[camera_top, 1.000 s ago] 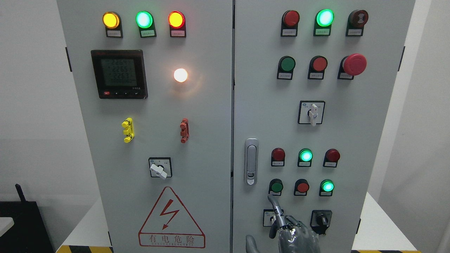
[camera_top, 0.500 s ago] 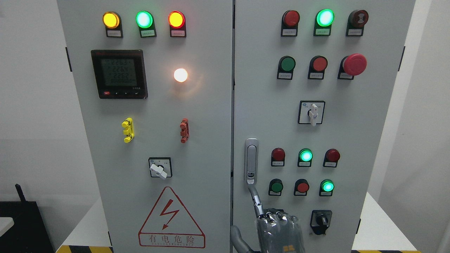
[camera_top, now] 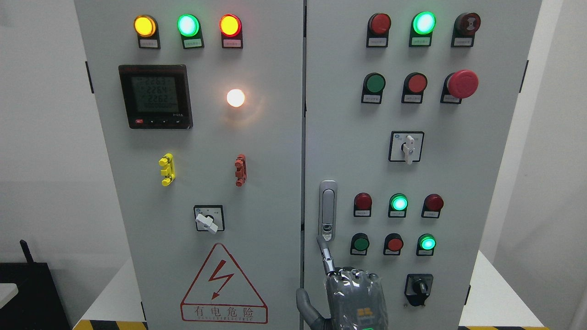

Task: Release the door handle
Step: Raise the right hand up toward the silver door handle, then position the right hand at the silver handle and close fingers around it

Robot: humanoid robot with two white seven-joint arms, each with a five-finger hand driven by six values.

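On the left door of the big grey cabinet, 3 lamps glow yellow, green and red at the top, with a small screen under them and a warning triangle low down. The left hand is not in the picture. Next comes the gap between the 2 doors, and just right of it sits the silver door handle, lying flat against the right door. Right below it is the right hand, coming up from the bottom edge. It holds nothing; 1 finger points up, the tip just under the bottom of the handle, and the other fingers are curled in. I think the handle is not released yet. What is left is to press the catch at the bottom of the handle. Further right are red and green buttons.
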